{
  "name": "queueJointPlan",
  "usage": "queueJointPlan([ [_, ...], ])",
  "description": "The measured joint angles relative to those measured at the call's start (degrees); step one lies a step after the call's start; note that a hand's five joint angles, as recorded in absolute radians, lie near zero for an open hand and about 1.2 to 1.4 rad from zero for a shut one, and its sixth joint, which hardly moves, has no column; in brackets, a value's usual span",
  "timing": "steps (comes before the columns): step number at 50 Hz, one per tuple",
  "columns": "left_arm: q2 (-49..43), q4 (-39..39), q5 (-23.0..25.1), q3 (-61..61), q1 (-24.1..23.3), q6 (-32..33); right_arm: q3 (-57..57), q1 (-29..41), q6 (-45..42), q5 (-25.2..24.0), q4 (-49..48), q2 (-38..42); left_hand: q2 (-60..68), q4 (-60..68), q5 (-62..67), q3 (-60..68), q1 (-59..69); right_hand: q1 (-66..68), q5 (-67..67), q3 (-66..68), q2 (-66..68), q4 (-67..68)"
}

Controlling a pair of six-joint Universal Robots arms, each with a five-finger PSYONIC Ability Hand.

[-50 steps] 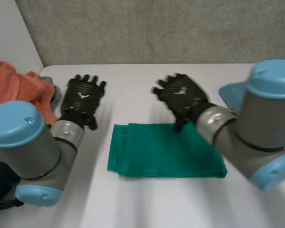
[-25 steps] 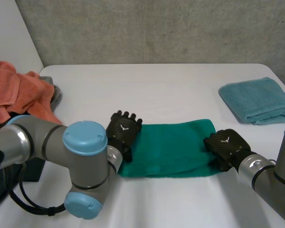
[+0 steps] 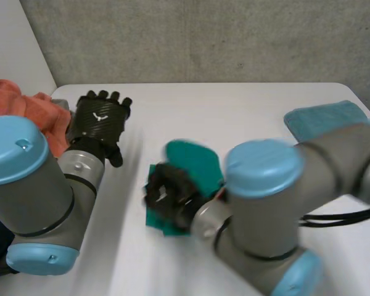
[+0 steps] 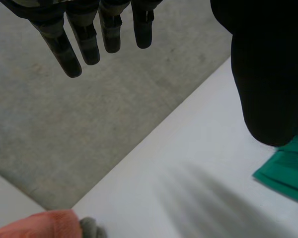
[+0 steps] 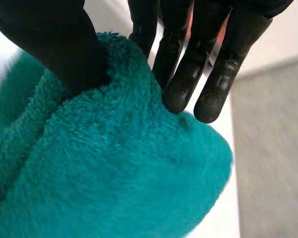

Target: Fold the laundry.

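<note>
While the right robot hand (image 5: 183,74) is pinching a lifted end of the green towel (image 3: 194,160) over the middle of the tabletop (image 3: 191,111) and the left robot hand (image 3: 102,117) is hovering open apart, the fold is calling for edge-to-edge alignment before release.

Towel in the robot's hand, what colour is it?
Teal-green towel; best seen in the right wrist view.
</note>
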Motion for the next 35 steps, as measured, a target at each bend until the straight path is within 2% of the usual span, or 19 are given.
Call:
queueJointPlan([
  [2, 0.11, 0.01, -0.27, 0.06, 0.31, -0.47, -1.26, 1.13, 0.05, -1.02, -0.21, 2.14, 0.0, 0.0, 0.0, 0.0, 0.0, -7.01, -8.9, -9.53, -10.21, -10.28],
  [3, 0.15, 0.01, -0.43, 0.21, 0.64, -1.17, -2.05, 1.69, 0.59, -1.74, -0.68, 3.63, 0.0, 0.0, 0.0, 0.0, 0.0, -17.24, -18.96, -21.03, -21.04, -20.71],
  [4, 0.14, 0.02, -0.47, 0.36, 0.86, -1.74, -2.44, 1.88, 1.45, -2.16, -1.15, 4.42, 0.0, 0.0, 0.0, 0.0, 0.0, -22.9, -24.58, -25.52, -25.63, -26.32],
  [5, 0.1, 0.03, -0.48, 0.56, 1.14, -2.47, -2.76, 1.91, 2.95, -2.61, -1.86, 5.19, 0.0, 0.0, 0.0, 0.0, 0.0, -33.95, -37.17, -39.03, -39.32, -38.72],
  [8, -0.15, 0.03, -0.26, 1.32, 1.78, -4.48, -2.72, 0.78, 9.28, -3.28, -3.76, 5.52, 0.0, 0.0, 0.0, 0.0, 0.0, -42.06, -50.82, -52.28, -51.64, -52.97],
  [12, -1.09, -0.03, 1.08, 2.92, 2.08, -6.87, -0.79, -3.94, 25.42, -3.59, -5.87, 1.17, 0.0, 0.0, 0.0, 0.0, 0.0, -42.45, -51.84, -54.4, -53.08, -54.05],
  [16, -3.46, -0.21, 4.69, 4.52, 0.96, -8.77, 1.68, -9.86, 43.66, -3.4, -6.43, -5.15, 0.0, 0.0, 0.0, 0.0, 0.0, -42.45, -51.85, -54.4, -53.08, -54.05],
  [20, -6.5, -0.88, 7.76, 5.7, -1.69, -11.04, 2.9, -14.07, 53.32, -3.16, -4.48, -7.09, 0.0, 0.0, 0.0, 0.0, 0.0, -42.45, -51.84, -54.4, -53.08, -54.05],
  [24, -10.21, -2.78, 8.89, 6.55, -4.14, -13.45, 2.55, -16.01, 54.29, -3.01, -0.82, -4.41, 0.0, -0.01, 0.0, 0.0, 0.0, -42.45, -51.85, -54.4, -53.08, -54.05],
  [28, -15.89, -7.5, 8.57, 7.84, -5.98, -15.19, 0.6, -16.81, 50.65, -2.72, 3.82, 2.09, 0.0, 0.0, 0.0, 0.0, 0.0, -42.45, -51.85, -54.4, -53.08, -54.05],
  [35, -20.62, -15.34, 4.5, 9.53, -6.31, -15.14, -1.5, -16.86, 47.0, -1.27, 6.32, 7.75, 0.0, 0.0, 0.0, 0.0, 0.0, -42.9, -51.85, -54.41, -53.09, -54.05],
])
